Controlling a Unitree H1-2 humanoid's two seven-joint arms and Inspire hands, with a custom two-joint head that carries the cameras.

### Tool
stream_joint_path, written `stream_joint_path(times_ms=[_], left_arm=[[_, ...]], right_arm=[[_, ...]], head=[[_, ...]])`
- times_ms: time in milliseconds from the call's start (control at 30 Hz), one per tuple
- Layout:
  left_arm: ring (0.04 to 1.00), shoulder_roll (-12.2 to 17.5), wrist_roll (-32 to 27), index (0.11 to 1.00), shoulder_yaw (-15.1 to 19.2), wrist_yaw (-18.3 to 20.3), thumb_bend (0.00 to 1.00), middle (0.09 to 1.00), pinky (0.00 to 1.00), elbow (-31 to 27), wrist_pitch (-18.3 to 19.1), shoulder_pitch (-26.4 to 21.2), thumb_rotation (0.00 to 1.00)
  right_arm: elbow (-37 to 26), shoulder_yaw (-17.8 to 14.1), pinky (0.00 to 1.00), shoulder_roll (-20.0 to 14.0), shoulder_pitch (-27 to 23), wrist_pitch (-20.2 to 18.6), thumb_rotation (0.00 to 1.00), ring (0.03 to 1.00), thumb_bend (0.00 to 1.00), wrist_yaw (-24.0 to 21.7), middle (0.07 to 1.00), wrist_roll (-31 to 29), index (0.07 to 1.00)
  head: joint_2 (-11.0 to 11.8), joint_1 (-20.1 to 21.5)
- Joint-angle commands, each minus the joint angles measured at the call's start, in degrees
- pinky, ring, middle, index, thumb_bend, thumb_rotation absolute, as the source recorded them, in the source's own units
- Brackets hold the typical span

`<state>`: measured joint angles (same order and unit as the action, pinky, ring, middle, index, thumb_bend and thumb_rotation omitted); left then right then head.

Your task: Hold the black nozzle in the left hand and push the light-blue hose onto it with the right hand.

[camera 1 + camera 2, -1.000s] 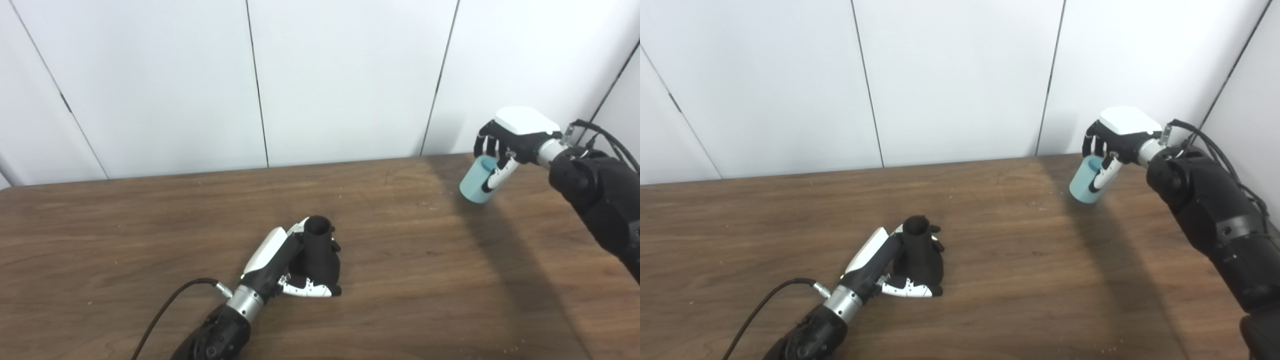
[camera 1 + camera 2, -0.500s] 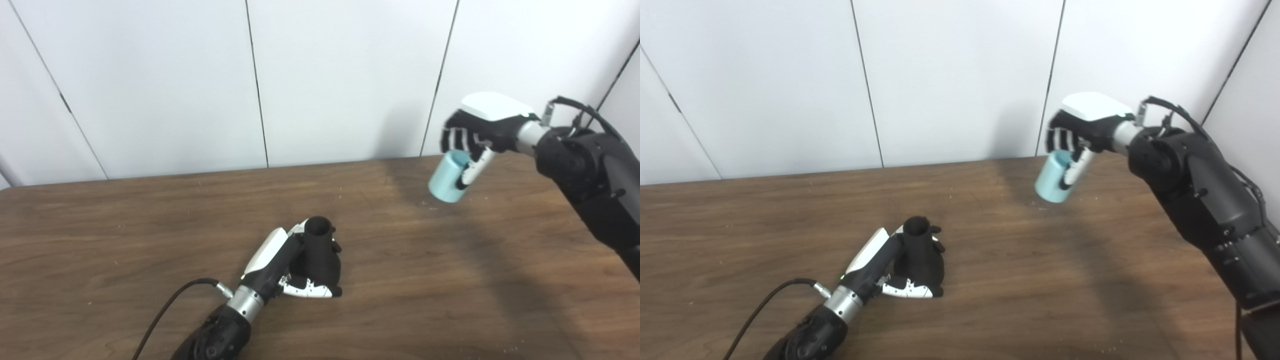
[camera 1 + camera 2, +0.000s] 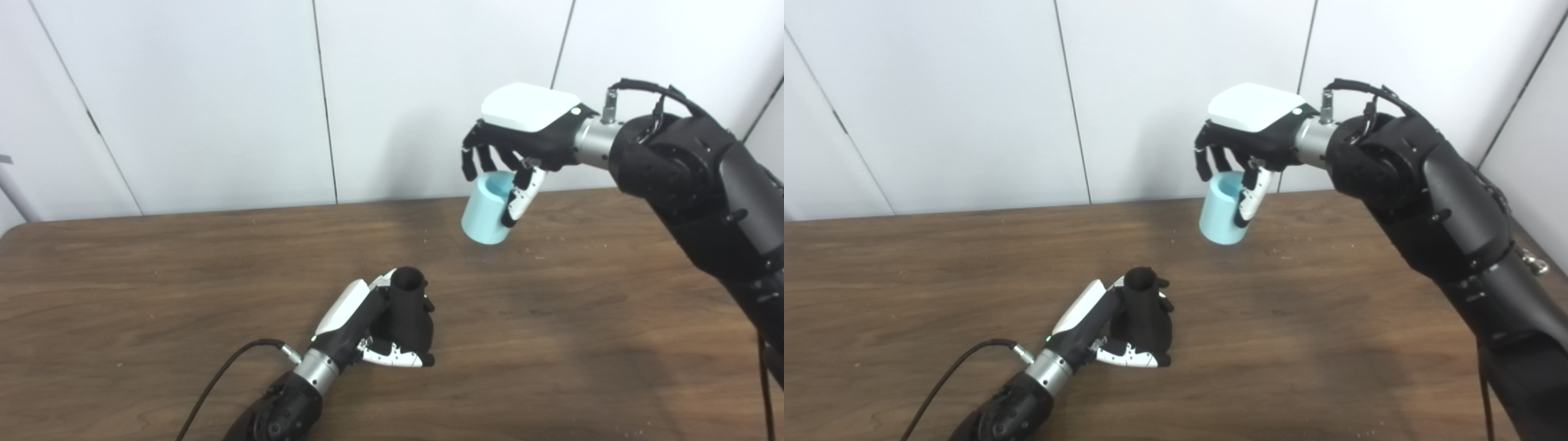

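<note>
Above table (image 3: 153, 288), right hand (image 3: 520, 138) clutching light-blue hose (image 3: 487, 208), left hand (image 3: 367, 324) seemingly gripping black nozzle (image 3: 409, 309)

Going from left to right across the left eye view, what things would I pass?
Black cable → left hand → black nozzle it grips, standing on the table → light-blue hose held in the air → right hand → right arm.

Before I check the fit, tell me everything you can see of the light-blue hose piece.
The short light-blue cylindrical hose piece looks like smooth matte plastic or rubber, hollow at its upper end. It hangs slightly tilted above the brown wooden table, gripped from above by the right robot hand, apart from the black nozzle.
</note>
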<state>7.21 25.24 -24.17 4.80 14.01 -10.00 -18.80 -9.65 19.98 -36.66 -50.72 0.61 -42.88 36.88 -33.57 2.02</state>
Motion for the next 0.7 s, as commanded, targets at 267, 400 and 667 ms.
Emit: stream_joint_path(times_ms=[267,400,667], left_arm=[[0.969,-1.64,2.56,0.484,-1.94,-0.02,0.52,0.831,1.0,3.87,1.8,3.82,0.07],[0.969,-1.89,2.51,0.484,-1.87,-0.13,0.52,0.831,1.0,4.24,1.58,3.65,0.07],[0.968,-1.88,2.36,0.484,-1.97,-0.02,0.52,0.831,1.0,4.18,1.29,4.05,0.08]], right_arm=[[-2.81,-0.58,0.17,2.78,-4.45,2.13,0.0,0.263,0.52,-0.88,0.409,-0.42,0.501],[-3.15,-1.03,0.17,3.95,-5.14,2.33,0.0,0.258,0.52,-1.32,0.396,-1.99,0.5],[-3.83,-0.6,0.18,5.86,-6.06,1.74,0.0,0.266,0.52,-2.33,0.403,-4.7,0.504]], head=[[0.51,-1.81],[0.42,-2.34],[0.49,-2.32]])
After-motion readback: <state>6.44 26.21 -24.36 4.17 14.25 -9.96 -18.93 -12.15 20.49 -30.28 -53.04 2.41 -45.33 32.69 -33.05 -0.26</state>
